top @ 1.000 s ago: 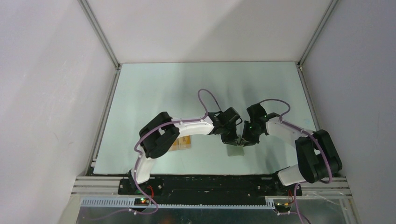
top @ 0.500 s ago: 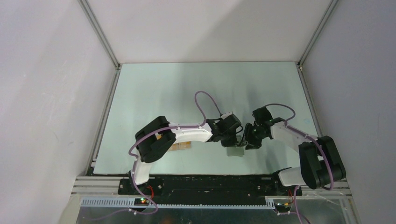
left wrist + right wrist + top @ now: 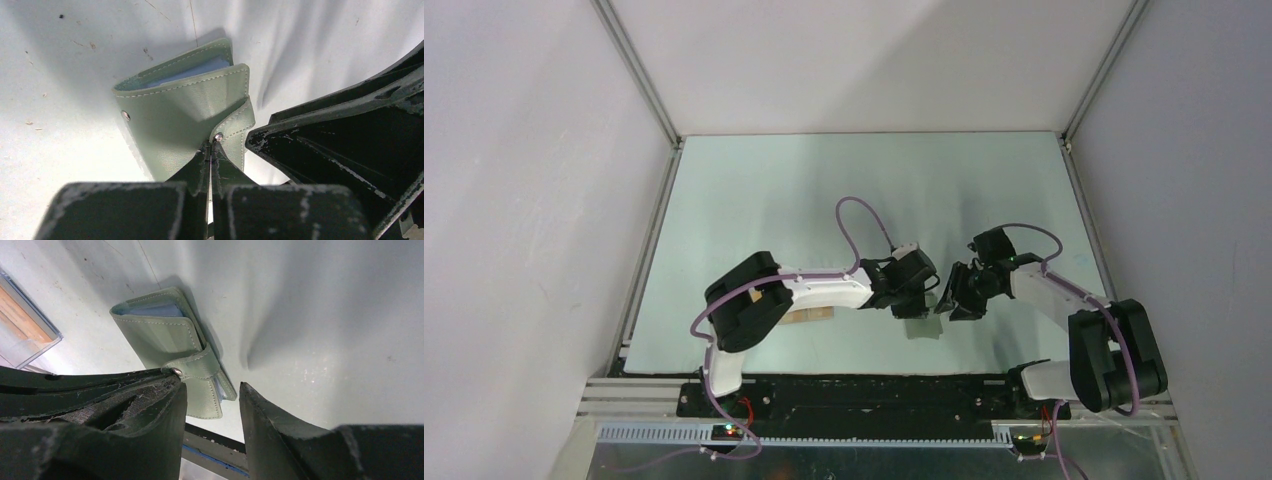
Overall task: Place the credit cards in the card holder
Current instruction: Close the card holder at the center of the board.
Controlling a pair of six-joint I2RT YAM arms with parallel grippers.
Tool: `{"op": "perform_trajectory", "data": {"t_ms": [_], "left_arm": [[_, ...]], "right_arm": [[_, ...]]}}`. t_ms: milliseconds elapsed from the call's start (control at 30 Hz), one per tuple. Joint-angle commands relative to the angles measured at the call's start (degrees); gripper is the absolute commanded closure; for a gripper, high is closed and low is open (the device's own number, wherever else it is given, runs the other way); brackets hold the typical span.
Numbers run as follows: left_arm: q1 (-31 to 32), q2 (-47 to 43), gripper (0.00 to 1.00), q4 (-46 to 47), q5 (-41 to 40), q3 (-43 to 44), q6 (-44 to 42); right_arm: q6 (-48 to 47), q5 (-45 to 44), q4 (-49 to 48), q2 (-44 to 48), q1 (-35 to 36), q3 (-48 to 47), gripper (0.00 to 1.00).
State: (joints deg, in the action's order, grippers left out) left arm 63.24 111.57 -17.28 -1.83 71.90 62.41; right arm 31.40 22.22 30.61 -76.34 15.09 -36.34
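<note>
wallet (image 3: 175, 115): lies half-folded, long axis running away from left gripper (image 3: 211, 146) | left: pinched shut on snap tab (image 3: 235, 125) | right gripper (image 3: 212, 400): jaws apart beside wallet

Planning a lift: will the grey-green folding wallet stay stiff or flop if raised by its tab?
Likely floppy: the wallet looks like soft leather, visibly bowed. Pinched only at its snap tab by the left gripper, it would probably dangle open.
</note>
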Motion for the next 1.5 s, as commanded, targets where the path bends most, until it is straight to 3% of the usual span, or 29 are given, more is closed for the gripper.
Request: {"op": "perform_trajectory", "data": {"t_ms": [0,433,733,900,1133,1200,1333,1467], "left_arm": [[0.6,2.6,1.00,-8.1,-0.8,-0.5,-3.8],[0.2,2.9,1.00,-8.3,-0.6,-2.5,-1.9],[0.3,2.9,1.00,-8.3,-0.3,-2.6,-2.1],[0.4,2.8,1.00,-8.3,-0.3,-2.3,-2.4],[0.1,0.9,1.00,-8.0,-0.9,-0.7,-4.4],[-0.4,-1.2,0.93,-7.6,-1.1,-0.1,-5.7],[-2.3,-7.1,0.62,-7.5,-2.5,0.2,-7.4],[-4.1,-11.8,0.53,-7.5,-2.6,0.0,-8.3]], "right_arm": [[-1.4,0.9,-0.4,-0.6,-0.2,0.0,0.53],[-0.4,0.9,-2.7,-4.0,2.3,0.5,0.51],[1.0,-4.9,-3.7,-7.7,4.9,0.4,0.62],[1.9,-10.2,-2.0,-10.5,7.5,0.2,0.74],[2.3,-9.4,-2.6,-11.9,10.7,-0.2,0.75],[2.2,-7.6,-2.3,-9.0,9.9,-0.7,0.74],[1.7,-5.9,-0.5,-5.9,9.0,-2.7,0.72],[1.6,-4.2,0.6,-5.2,9.0,-3.9,0.72]]}}
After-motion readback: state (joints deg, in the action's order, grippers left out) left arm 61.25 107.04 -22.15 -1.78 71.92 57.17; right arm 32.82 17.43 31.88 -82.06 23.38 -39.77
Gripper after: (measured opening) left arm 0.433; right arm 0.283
